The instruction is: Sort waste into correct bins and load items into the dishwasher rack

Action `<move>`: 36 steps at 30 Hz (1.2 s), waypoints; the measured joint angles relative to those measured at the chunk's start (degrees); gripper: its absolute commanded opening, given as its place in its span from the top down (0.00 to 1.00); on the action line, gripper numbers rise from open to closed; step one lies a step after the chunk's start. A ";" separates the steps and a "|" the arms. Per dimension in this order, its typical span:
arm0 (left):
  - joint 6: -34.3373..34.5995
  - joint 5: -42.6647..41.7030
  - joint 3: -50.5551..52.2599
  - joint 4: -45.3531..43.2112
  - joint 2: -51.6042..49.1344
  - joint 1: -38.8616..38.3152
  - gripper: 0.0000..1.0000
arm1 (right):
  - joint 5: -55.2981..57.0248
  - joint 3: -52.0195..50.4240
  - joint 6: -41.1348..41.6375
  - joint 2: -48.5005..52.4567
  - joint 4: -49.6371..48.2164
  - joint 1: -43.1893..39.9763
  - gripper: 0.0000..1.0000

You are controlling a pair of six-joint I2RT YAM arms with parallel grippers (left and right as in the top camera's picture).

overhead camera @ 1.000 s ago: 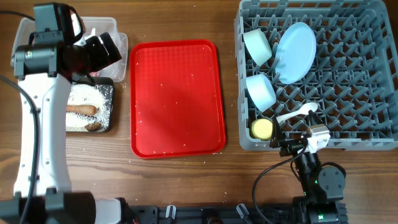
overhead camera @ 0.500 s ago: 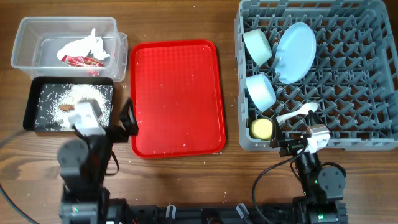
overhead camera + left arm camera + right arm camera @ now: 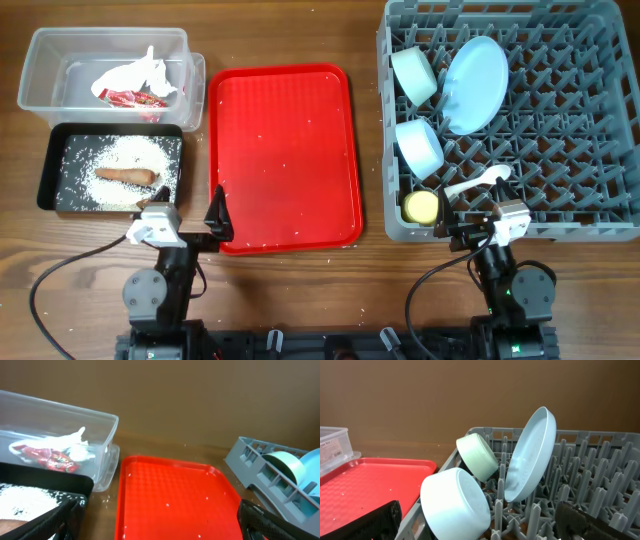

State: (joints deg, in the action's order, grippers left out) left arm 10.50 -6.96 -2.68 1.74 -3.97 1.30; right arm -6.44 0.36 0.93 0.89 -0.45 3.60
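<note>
Retracted from above the bins, left gripper (image 3: 160, 527) rests, jaws wide apart; right gripper (image 3: 480, 527) likewise spread. Dishwasher rack (image 3: 580, 150), holding plate (image 3: 475, 85) and bowls (image 3: 418, 146), lies ahead of right jaws; clear box (image 3: 35, 90) with wrapper (image 3: 135, 82) and black tray (image 3: 48, 170) with rice (image 3: 125, 155), ahead-left of left jaws.

Wooden table (image 3: 300, 300): bins (image 3: 60, 95), red tray (image 3: 285, 150), rack (image 3: 570, 170)
</note>
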 measured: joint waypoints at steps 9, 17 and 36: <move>0.00 -0.39 1.90 1.86 3.19 -0.09 0.00 | 0.00 0.00 0.00 0.00 0.02 0.00 0.01; 0.00 -0.39 1.90 1.86 3.19 -0.09 0.00 | 0.00 0.00 0.00 0.00 0.00 0.00 0.00; 0.00 -0.39 1.90 1.86 3.19 -0.09 0.00 | 0.00 0.00 0.00 0.00 0.00 0.00 0.00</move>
State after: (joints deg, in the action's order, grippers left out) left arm 10.50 -7.35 -0.78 3.60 -0.78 1.21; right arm -6.44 0.36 0.93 0.89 -0.45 3.60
